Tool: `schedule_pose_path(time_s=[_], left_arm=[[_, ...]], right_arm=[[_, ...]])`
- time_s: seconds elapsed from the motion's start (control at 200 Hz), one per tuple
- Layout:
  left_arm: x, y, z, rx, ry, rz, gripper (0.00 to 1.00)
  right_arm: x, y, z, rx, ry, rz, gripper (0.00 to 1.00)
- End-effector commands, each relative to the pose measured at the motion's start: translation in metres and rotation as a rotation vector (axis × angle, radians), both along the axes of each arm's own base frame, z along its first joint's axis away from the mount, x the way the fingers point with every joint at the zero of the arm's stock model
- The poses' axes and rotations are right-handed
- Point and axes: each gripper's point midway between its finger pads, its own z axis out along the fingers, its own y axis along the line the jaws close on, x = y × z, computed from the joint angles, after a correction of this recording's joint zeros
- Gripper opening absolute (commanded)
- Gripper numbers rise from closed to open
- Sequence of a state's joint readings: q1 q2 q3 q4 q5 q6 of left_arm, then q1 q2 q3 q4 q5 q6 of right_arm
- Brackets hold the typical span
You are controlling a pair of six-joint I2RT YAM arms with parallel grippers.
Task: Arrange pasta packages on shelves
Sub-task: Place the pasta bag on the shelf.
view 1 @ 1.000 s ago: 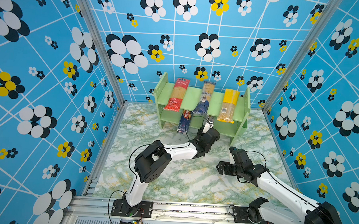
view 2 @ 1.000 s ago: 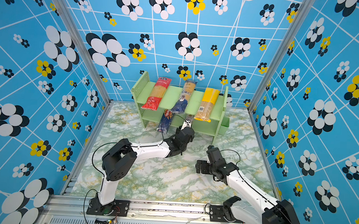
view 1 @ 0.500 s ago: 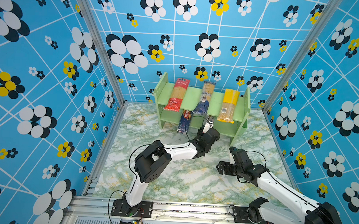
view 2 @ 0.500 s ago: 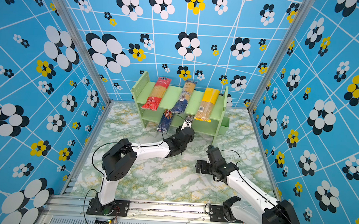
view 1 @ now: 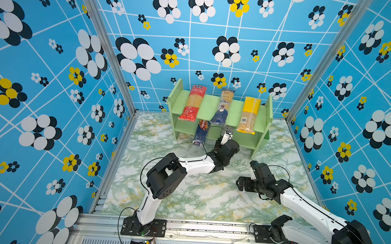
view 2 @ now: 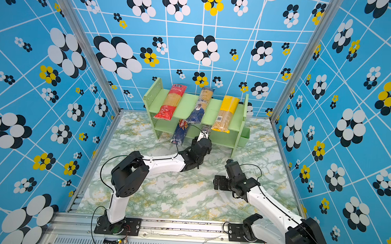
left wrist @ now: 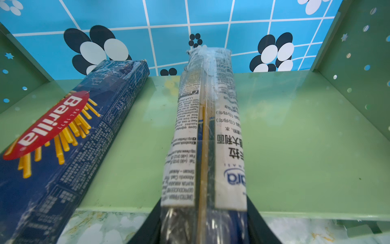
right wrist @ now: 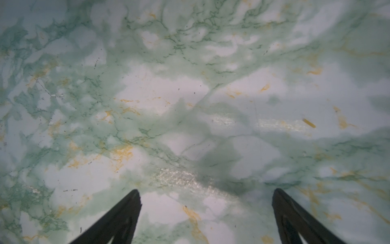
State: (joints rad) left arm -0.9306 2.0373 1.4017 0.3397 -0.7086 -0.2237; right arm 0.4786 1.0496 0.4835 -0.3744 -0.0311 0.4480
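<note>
White-label pack [left wrist: 206, 126] sits right between the left fingers [left wrist: 150, 230] on the lower shelf [left wrist: 295, 137], both hugging its sides, can't tell if they're actually squeezing. Right fingers [right wrist: 118, 221] spread wide apart above the table [right wrist: 190, 95].

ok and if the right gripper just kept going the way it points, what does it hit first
Most likely the marble tabletop: in its wrist view the right gripper, jaws open, faces marble with no pack ahead. How soon it would touch is unclear.
</note>
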Motion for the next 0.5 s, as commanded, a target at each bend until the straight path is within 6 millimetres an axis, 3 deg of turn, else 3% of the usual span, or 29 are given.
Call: schedule_pose_path(time_s=[0.0, 0.495], left_arm=[[0.0073, -0.0005, 0.0497, -0.147, -0.123, 0.058, 0.47], [0.0065, -0.0011, 0.0495, -0.141, -0.121, 0.058, 0.51]], right_arm=[[-0.0009, -0.0038, -0.0008, -0.009, -0.006, -0.003, 0.99], [-0.0007, -0.0035, 0.0000, -0.004, -0.009, -0.001, 0.99]])
